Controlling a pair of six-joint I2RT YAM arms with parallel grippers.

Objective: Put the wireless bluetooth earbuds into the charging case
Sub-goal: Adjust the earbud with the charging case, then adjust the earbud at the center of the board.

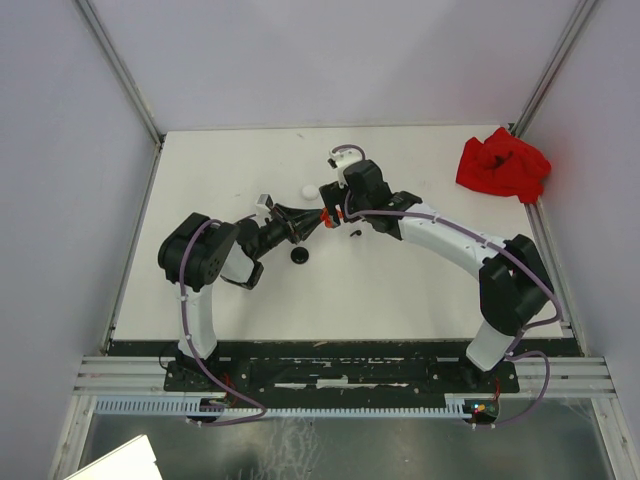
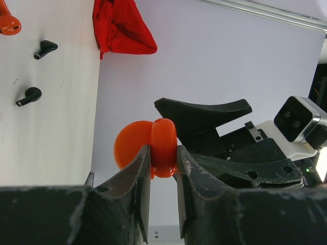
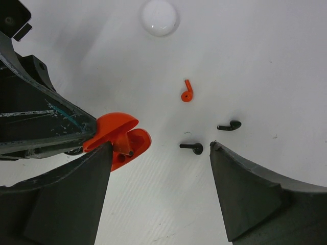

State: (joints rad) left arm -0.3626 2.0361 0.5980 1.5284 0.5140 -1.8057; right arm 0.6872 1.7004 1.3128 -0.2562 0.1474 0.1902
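Observation:
My left gripper (image 2: 163, 153) is shut on an open red charging case (image 2: 162, 145) and holds it above the table. In the right wrist view the case (image 3: 120, 135) gapes at the left, and a red earbud seems to sit in its base. My right gripper (image 3: 161, 148) is open and empty, right next to the case and over the table. A loose red earbud (image 3: 187, 93) and two black earbuds (image 3: 193, 147) (image 3: 229, 125) lie on the table beyond it. From above, the two grippers (image 1: 318, 222) (image 1: 332, 210) meet mid-table.
A round white case (image 3: 160, 17) lies further back and also shows in the top view (image 1: 309, 192). A round black case (image 1: 299, 255) lies just in front of the left gripper. A crumpled red cloth (image 1: 503, 165) sits at the far right corner.

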